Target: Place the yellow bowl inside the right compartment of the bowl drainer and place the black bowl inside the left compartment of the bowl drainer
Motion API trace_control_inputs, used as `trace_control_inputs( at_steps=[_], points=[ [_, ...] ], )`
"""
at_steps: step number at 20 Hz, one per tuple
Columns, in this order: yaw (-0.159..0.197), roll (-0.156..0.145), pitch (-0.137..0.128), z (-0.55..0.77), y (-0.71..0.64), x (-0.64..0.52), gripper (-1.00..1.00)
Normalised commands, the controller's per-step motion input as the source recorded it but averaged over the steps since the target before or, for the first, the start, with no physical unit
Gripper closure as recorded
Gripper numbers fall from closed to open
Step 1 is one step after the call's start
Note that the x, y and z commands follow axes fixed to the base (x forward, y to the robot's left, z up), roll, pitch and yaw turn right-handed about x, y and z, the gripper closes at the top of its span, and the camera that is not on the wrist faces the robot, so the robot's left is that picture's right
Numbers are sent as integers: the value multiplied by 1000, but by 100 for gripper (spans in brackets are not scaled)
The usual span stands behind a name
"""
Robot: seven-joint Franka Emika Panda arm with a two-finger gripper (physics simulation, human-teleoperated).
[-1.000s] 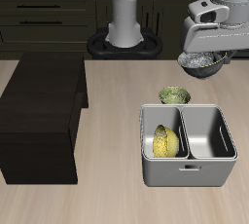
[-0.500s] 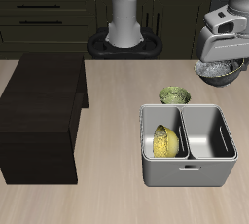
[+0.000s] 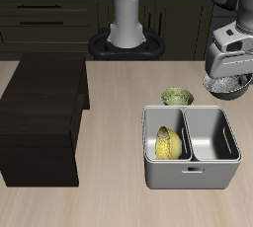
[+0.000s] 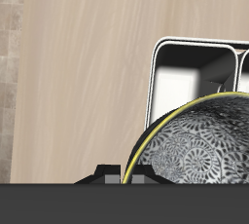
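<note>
My gripper (image 3: 231,70) is shut on the rim of the black bowl (image 3: 228,83), a silvery speckled bowl hanging above the table just behind the back corner of the bowl drainer (image 3: 191,180). The yellow bowl (image 3: 168,144) lies tilted in the drainer well farther from my gripper. The well nearer the gripper holds nothing. In the wrist view the black bowl (image 4: 199,145) fills the foreground, and the drainer (image 4: 195,57) shows beyond it with a well partly visible.
A small olive-green bowl (image 3: 176,97) sits on the table just behind the drainer. A large dark box (image 3: 40,117) occupies the far side of the table from the gripper. Dark cabinets line the back.
The gripper has carried the black bowl sideways, away from the olive-green bowl, and lower, toward the drainer's back corner. The yellow bowl and drainer have not moved.
</note>
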Motion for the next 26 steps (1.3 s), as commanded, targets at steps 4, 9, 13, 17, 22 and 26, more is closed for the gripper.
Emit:
trace_control_inputs(
  at_steps=[4,9,13,17,22,26],
  points=[
    [-10,9,19,-126,-17,27,100],
    [6,-7,27,-262,-76,66,100],
    [-3,-16,16,-159,-91,62,100],
    [4,-9,16,-126,-61,62,100],
    [4,-7,26,-226,-56,43,100],
    [37,-14,3,-128,-21,10,100]
  ],
)
